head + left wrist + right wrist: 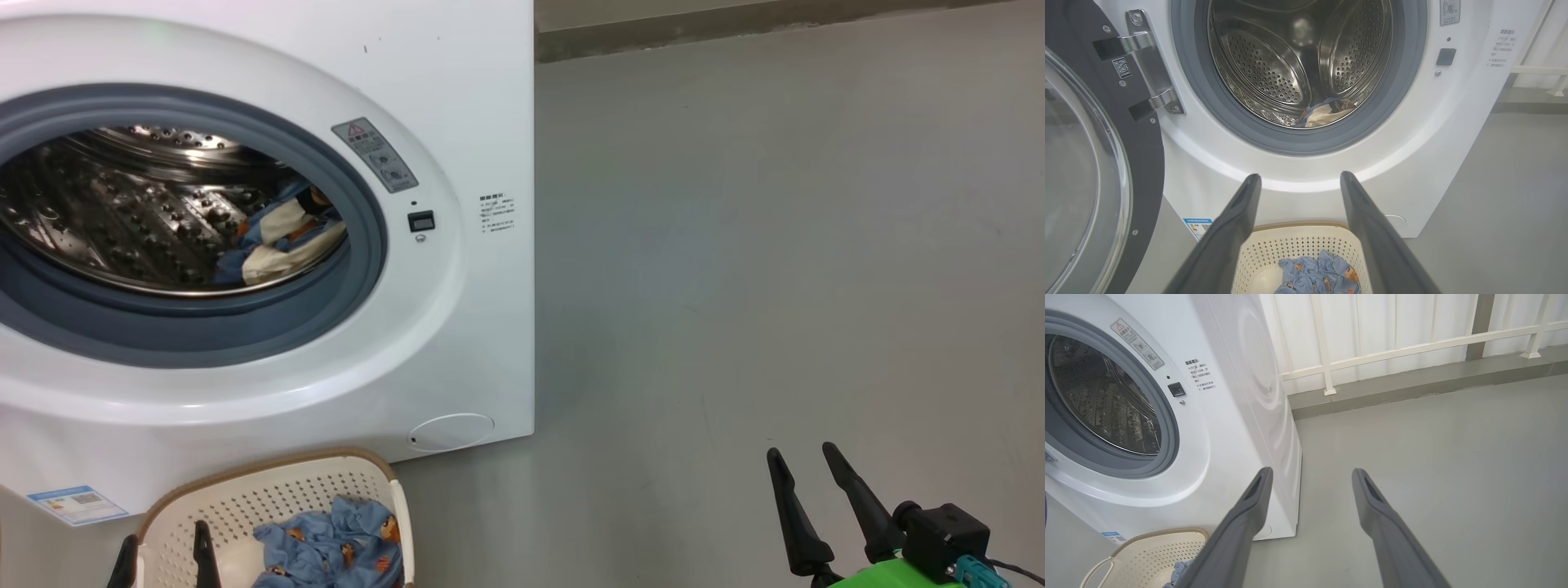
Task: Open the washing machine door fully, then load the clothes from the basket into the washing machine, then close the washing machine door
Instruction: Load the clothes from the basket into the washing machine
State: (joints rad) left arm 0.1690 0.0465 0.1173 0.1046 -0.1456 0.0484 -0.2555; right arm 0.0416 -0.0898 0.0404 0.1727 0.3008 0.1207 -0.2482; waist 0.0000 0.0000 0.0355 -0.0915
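door: washing machine door (1081, 171) swung wide at far left, glass clear of the opening.
left gripper: left gripper (1300, 176) jaws spread, empty, poised over the basket (1298, 226).
clothes: blue clothes (1323, 273) bunched in the basket's right half; one piece (1327, 113) lies in the drum (1265, 61).
step: next load. Drop straight down, pinch the thick of the bunch, lift clear of the rim, push deep past the gasket (1298, 143).
writing: QR sticker (1122, 67) on door; warning-triangle label (374, 153) on washing machine (457, 98); print block (496, 214) and blue sticker (77, 504) too small to read.
right gripper: right gripper (800, 449) jaws spread, empty, over the floor (735, 245), well apart from the machine.
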